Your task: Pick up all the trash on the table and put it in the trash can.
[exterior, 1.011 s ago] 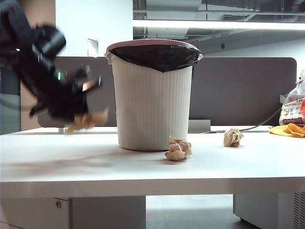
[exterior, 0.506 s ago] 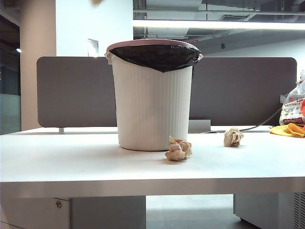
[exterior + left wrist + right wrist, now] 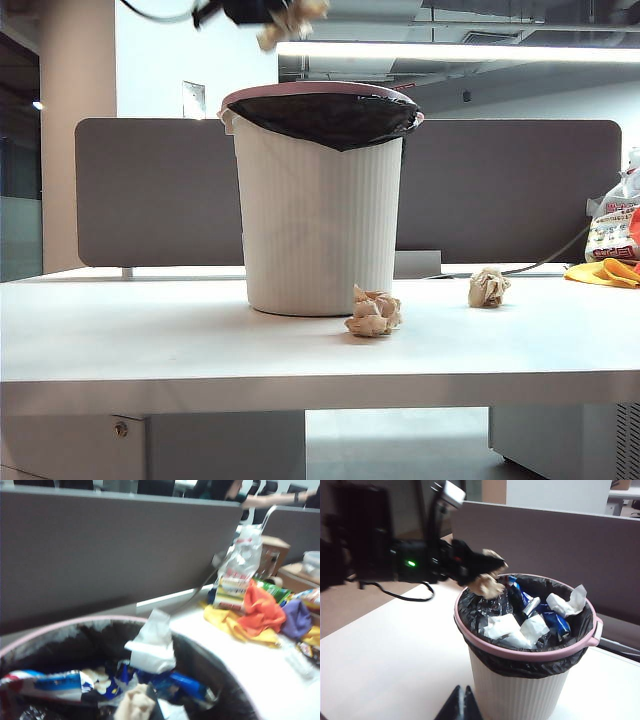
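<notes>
The trash can [image 3: 320, 215] is a white ribbed bucket with a pink rim and black liner, standing mid-table. High above its left rim, my left gripper [image 3: 262, 12] is shut on a beige paper wad [image 3: 292, 18]. In the right wrist view the same gripper [image 3: 487, 569] holds that wad [image 3: 484, 585] just over the can [image 3: 520, 692]. The left wrist view looks down past the wad [image 3: 131, 704] into the can's rim [image 3: 60, 629]. Two more trash wads [image 3: 373, 312] [image 3: 489, 288] lie on the table [image 3: 150, 340]. My right gripper [image 3: 459, 707] is shut and empty over the table beside the can.
A grey-brown partition [image 3: 500, 190] runs behind the table. A white printed bag [image 3: 612, 228] and a yellow-orange item [image 3: 605, 272] sit at the far right, with coloured cloths [image 3: 260, 611] there. The can holds white tissue [image 3: 507, 627] and blue wrappers [image 3: 555, 620].
My left arm, holding the wad, rose from table height left of the can, left the frame's top, and now hangs above the can's left rim. The two wads on the table stayed put.
</notes>
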Action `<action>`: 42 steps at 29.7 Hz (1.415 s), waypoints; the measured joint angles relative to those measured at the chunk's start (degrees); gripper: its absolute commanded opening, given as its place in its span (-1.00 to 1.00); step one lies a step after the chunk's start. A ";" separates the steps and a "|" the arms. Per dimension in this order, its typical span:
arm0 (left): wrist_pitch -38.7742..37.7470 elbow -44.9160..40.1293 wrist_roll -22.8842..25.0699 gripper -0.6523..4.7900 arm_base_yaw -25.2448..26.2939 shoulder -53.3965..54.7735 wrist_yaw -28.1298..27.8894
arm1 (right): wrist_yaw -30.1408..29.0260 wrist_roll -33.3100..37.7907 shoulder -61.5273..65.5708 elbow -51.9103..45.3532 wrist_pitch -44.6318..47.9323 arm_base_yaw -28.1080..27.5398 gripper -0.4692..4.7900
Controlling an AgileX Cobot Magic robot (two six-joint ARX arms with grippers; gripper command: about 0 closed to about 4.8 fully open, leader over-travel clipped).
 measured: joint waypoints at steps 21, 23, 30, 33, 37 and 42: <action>-1.40 -0.02 0.31 1.00 -0.09 -2.10 2.71 | -0.02 0.00 0.66 -0.02 -2.89 0.00 -0.86; -3.10 0.02 0.31 1.00 -0.22 -4.90 4.28 | 0.09 0.00 0.39 -0.02 -4.20 0.00 -0.86; -22.51 0.61 0.74 1.00 -2.67 -14.23 12.33 | 2.34 -0.11 -1.84 -0.02 -16.02 -0.02 -0.86; -33.44 0.44 6.69 1.00 -6.43 -14.82 13.33 | 2.34 -0.20 -2.95 -0.59 -20.09 0.00 -0.86; -38.77 -1.86 11.69 1.00 -11.80 -14.47 9.73 | 2.14 -0.20 -5.42 -2.12 -20.24 0.00 -0.86; -33.66 -11.93 11.54 1.00 -17.03 -14.40 6.36 | 2.14 -0.20 -7.89 -8.26 -20.00 0.00 -0.86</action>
